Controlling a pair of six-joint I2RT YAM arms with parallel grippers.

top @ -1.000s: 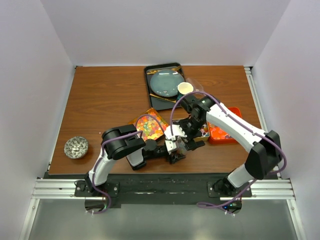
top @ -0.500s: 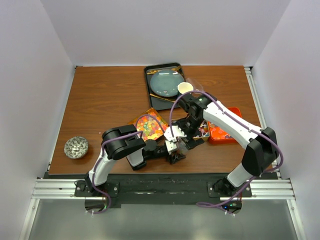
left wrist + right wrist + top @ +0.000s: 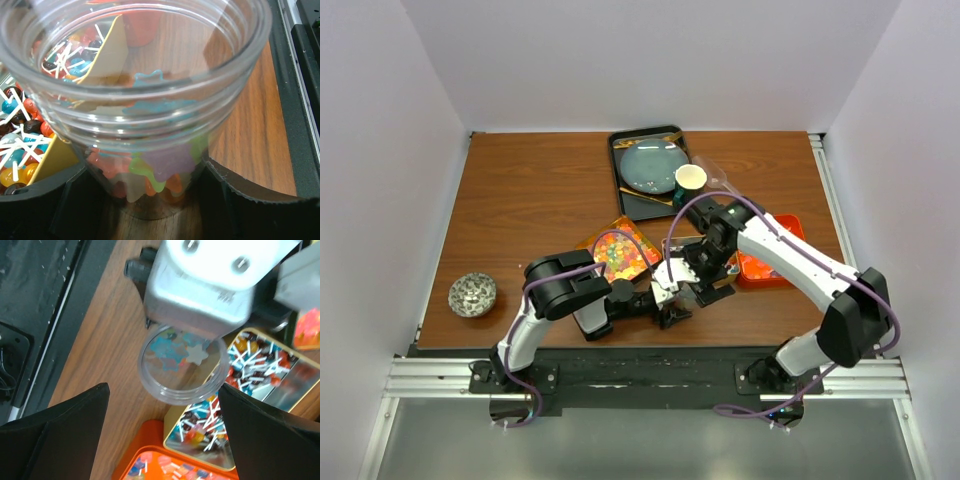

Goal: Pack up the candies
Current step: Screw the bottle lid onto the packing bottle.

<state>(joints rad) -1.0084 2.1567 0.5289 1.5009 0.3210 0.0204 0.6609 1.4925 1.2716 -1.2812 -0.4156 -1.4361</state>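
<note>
Left wrist cam: clear jar (image 3: 145, 100) cut off top and left, held in my left gripper (image 3: 150, 215). Right wrist cam: that gripper's blurred, covers part of the jar's rim. Top cam: jar contents too small to tell.

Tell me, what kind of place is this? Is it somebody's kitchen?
Probably a robot test booth, not a kitchen. Plain white walls box in a wooden table, the left arm and right arm are bolted to a metal rail, and the left gripper holds a clear jar of candies.

Candies (image 3: 165, 162) in jar (image 3: 235, 80), beside tray (image 3: 55, 157) (lollipops (image 3: 20, 135), seemingly).
</note>
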